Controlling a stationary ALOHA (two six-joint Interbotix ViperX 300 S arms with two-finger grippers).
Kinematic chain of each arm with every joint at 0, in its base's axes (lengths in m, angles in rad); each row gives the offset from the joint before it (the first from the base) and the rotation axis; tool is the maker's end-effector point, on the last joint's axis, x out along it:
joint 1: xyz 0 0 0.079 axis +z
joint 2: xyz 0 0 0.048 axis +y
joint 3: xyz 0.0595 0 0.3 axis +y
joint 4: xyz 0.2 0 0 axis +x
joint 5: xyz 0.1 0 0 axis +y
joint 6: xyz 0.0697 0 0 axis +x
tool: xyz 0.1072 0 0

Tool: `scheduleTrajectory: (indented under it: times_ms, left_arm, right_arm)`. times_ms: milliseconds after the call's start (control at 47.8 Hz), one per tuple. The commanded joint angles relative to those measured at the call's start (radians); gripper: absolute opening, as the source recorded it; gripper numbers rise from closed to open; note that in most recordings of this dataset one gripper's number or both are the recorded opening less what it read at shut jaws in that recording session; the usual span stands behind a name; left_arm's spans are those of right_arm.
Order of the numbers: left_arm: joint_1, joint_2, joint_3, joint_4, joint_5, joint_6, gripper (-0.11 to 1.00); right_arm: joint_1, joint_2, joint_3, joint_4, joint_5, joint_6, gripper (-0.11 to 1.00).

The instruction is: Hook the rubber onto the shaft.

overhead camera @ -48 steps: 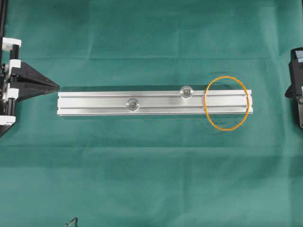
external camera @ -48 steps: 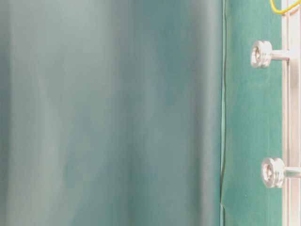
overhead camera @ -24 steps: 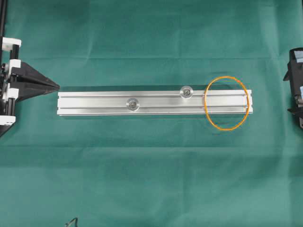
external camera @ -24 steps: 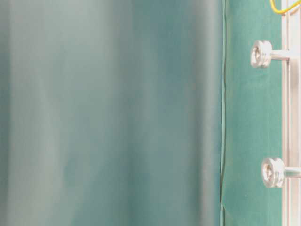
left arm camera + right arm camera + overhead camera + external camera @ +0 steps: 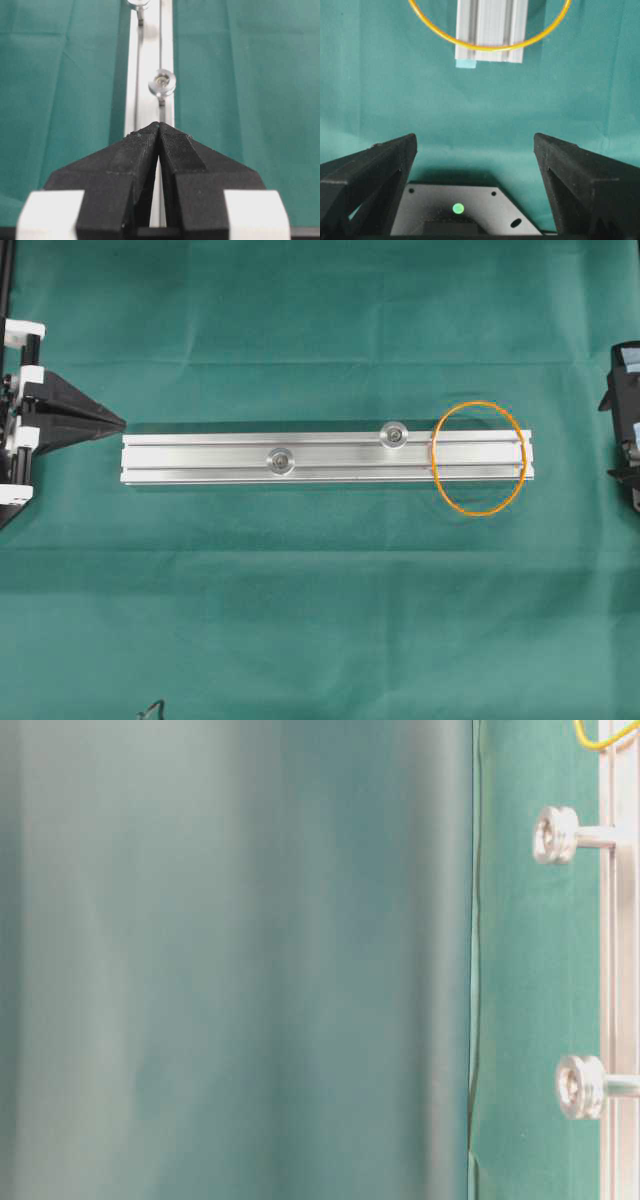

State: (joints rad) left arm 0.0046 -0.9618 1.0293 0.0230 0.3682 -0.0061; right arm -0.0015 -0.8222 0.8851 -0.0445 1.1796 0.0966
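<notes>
Since a second ago we see one change: at the right edge of the overhead view the black right gripper shows a different outline, its fingers having spread apart, and everything else lies as it did. From the right wrist camera we now find its two black fingers standing wide apart with only green cloth between them, holding nothing.

The thin orange rubber band lies loose as an oval loop draped across the right end of the long silver aluminium rail, its curves spilling onto the green cloth on both sides of the rail. It hooks on neither post. The nearer of the two short metal shafts with round heads stands just left of the loop, apart from it; the second shaft stands further left along the rail.

At the left end, we see the black left gripper pressed together to a point, gripping nothing, just off the rail's end and aimed along it. The right gripper is well apart from the band.
</notes>
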Motion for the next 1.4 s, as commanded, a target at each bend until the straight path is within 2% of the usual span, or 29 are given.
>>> scheduleTrajectory:
  times_ms: [0,314,1150,1380]
  left_arm:
    - [0.003,0.006,-0.031,0.002,-0.006,0.000,0.00]
    - [0.003,0.006,-0.031,0.002,-0.006,0.000,0.00]
    - [0.003,0.006,-0.031,0.002,-0.006,0.000,0.00]
    - [0.003,0.006,-0.031,0.002,-0.005,0.000,0.00]
  right_arm:
    - [-0.002,0.005,-0.029,-0.002,-0.003,0.002,0.96]
    - [-0.002,0.029,-0.044,-0.002,-0.008,0.002,0.96]
    - [-0.002,0.321,-0.244,0.003,-0.173,-0.003,0.96]
    - [-0.002,0.334,-0.252,0.003,-0.178,-0.003,0.96]
